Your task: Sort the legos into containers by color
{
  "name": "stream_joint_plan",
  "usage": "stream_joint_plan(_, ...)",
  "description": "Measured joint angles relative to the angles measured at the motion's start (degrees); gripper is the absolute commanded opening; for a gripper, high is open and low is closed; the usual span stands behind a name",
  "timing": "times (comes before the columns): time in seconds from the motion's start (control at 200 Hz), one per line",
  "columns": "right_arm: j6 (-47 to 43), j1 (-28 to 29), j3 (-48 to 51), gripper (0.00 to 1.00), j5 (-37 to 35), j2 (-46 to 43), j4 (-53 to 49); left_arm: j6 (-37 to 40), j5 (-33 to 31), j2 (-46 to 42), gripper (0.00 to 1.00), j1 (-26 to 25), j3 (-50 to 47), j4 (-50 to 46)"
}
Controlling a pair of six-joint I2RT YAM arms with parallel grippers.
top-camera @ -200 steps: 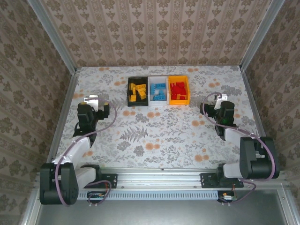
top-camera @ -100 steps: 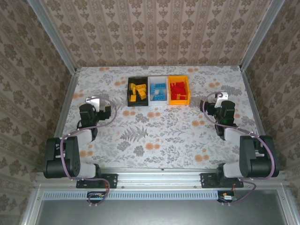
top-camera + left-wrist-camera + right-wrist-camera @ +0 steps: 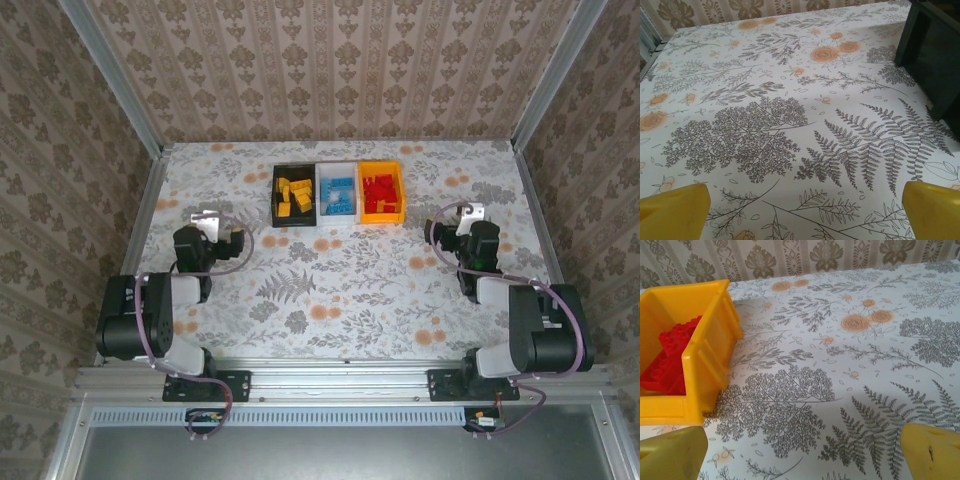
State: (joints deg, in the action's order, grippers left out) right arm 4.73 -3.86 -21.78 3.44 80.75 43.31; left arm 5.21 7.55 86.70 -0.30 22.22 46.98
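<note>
From above, three bins stand joined in a row at the far middle of the worktop (image 3: pixel 330 285). The black bin (image 3: pixel 276 198) is on the left and holds the yellow legos (image 3: pixel 294 195). The white bin (image 3: pixel 338 168) is in the middle with the blue legos (image 3: pixel 341 190), and the orange bin (image 3: pixel 401 192) on the right has the red legos (image 3: pixel 378 192). No brick lies loose on the flowered cloth. The left pincer (image 3: pixel 232 240) sits low at the near left, well apart from the bins. The right pincer (image 3: pixel 441 232) sits at the near right, nearer the orange bin but not touching it. (From this height I cannot tell how either one's jaws stand.)

In the left wrist view, the left pincer (image 3: pixel 802 212) is released. Its yellow fingertips (image 3: pixel 672 212) sit at the two lower corners with bare worktop between them, grasping nothing. A dark wall of the black bin (image 3: pixel 935 55) rises at the far right.

In the right wrist view, the right pincer (image 3: pixel 800 450) is likewise spread wide and empty, one fingertip at each lower corner. The orange bin (image 3: pixel 702 365) stands at the left, its near corner just beyond the left fingertip, and red legos (image 3: pixel 667 360) are heaped inside.
</note>
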Motion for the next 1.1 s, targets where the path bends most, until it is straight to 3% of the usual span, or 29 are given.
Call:
stream_joint_plan(0.45, 0.15, 0.0, 11.89, 1.0, -1.53, -3.52, 16.24, -0.02, -5.66, 1.03, 1.0, -0.92, -0.09, 2.56)
stream_joint_plan(1.1, -0.02, 1.03, 6.47, 1.0, -1.57, 6.01, 18.1, -0.04, -6.51, 1.03, 1.0, -0.92, -0.09, 2.51)
